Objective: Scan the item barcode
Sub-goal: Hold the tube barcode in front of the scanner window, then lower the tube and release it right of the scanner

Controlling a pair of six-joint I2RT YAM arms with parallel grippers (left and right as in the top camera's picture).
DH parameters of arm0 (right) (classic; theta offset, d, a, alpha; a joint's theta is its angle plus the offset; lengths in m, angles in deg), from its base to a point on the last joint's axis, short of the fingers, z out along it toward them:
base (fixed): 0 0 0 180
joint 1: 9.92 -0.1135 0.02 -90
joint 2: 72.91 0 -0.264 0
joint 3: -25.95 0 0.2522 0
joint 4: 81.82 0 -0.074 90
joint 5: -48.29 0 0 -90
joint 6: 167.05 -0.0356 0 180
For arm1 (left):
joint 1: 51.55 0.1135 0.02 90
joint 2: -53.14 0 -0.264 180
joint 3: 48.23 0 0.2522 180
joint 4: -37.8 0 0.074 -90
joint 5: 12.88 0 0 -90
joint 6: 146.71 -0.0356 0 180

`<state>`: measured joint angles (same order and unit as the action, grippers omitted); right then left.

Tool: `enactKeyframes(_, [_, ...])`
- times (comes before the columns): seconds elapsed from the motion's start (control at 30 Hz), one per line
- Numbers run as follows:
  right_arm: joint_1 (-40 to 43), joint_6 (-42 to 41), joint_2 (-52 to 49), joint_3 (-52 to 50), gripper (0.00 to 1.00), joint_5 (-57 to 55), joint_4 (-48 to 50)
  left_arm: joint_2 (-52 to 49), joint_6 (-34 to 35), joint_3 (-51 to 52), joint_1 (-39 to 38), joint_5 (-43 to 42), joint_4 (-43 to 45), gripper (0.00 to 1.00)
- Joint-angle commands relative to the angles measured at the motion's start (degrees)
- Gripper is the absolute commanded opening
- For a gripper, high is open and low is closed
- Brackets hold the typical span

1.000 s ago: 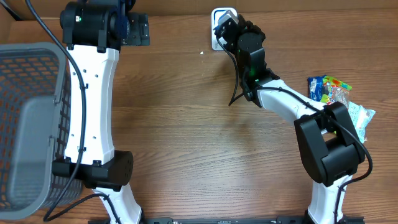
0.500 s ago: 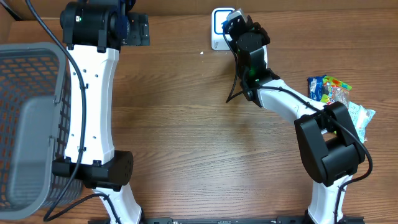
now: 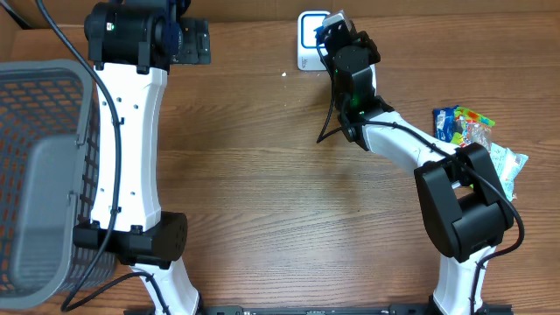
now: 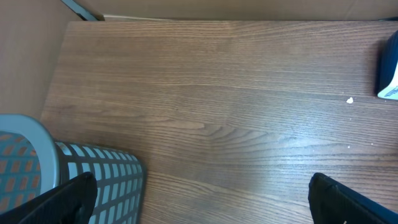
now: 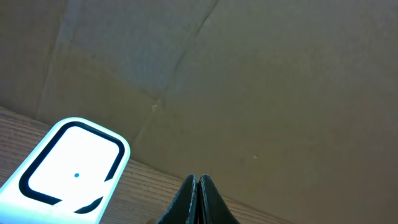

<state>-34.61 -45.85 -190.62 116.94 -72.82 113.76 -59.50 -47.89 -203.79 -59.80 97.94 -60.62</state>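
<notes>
The right gripper [image 5: 196,186] hovers by the scanner [image 5: 68,165] at the tabletop's far edge, jaws together, holding something white; the left gripper [image 4: 202,196] gapes wide. Best move: set that down, then fetch a packet [image 3: 464,127] from the right edge, barcode outward.

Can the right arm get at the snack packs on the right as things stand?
Probably yes, not at once: the right pincer is shut up by the scanner, and its own elbow overlaps part of the snack packs. Only its own arm lies between.

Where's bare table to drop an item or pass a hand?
Widest bare patch: middle of the table, between left arm and right arm, in front of the scanner. Also bare between the arm bases. Crowded: packets at right edge; basket fills the left.
</notes>
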Motion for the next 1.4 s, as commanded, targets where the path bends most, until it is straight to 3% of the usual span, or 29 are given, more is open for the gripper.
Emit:
enactKeyframes(0.0, [0.4, -1.3, 1.2, 0.9, 0.04, -0.8, 0.6, 0.2, 0.6, -0.8, -0.4, 0.3, 0.0, 1.00])
enactKeyframes(0.3, [0.4, -2.0, 1.9, 0.9, 0.04, -0.9, 0.5, 0.2, 0.6, -0.8, -0.4, 0.3, 0.0, 1.00])
enactKeyframes(0.6, [2.7, -10.1, 6.7, 0.9, 0.04, 1.4, -4.3, 0.2, 0.6, -0.8, -0.4, 0.3, 0.0, 1.00])
enactKeyframes(0.77, [6.6, -18.4, 11.8, 0.9, 0.04, 10.8, -12.7, 0.2, 0.6, -0.8, -0.4, 0.3, 0.0, 1.00])
enactKeyframes(1.03, [15.9, -34.4, 14.7, 0.9, 0.04, 34.6, -22.8, 0.2, 0.6, -0.8, -0.4, 0.3, 0.0, 1.00])
enactKeyframes(1.37, [22.6, -38.7, 14.7, 0.9, 0.04, 50.5, -29.7, 0.2, 0.6, -0.8, -0.4, 0.3, 0.0, 1.00])
